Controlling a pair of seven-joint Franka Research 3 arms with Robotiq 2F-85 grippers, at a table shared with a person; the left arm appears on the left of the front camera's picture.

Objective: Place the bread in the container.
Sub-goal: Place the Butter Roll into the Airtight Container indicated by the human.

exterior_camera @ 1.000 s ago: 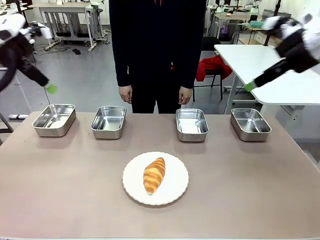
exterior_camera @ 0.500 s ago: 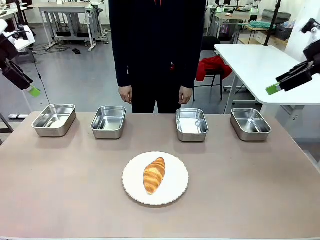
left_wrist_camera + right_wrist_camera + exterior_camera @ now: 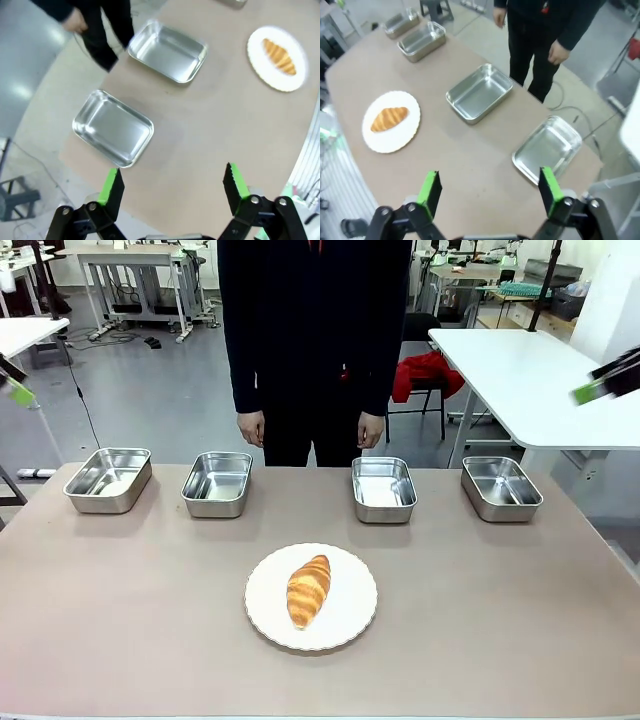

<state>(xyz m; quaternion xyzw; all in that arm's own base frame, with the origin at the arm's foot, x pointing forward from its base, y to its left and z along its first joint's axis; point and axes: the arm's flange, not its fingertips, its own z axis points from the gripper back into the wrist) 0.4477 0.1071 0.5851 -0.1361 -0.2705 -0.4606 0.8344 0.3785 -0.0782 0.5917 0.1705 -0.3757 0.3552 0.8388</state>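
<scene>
Left pincer [image 3: 171, 170]: my jaws spread wide, empty.
Right pincer [image 3: 488, 174]: mine too, spread, empty.
Bread [image 3: 308, 590]: on white plate [image 3: 262, 612].
Containers [image 3: 217, 483]: four, rowed beyond plate.

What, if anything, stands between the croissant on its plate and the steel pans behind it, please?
Nothing visible does: only bare tabletop lies between the croissant, on its plate, and the four pans beyond.

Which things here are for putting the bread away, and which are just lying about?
For the job: croissant; four steel pans, one to receive it; left gripper and right gripper, both open.
Just there: plate under the croissant; red cloth in the background; white side table.
</scene>
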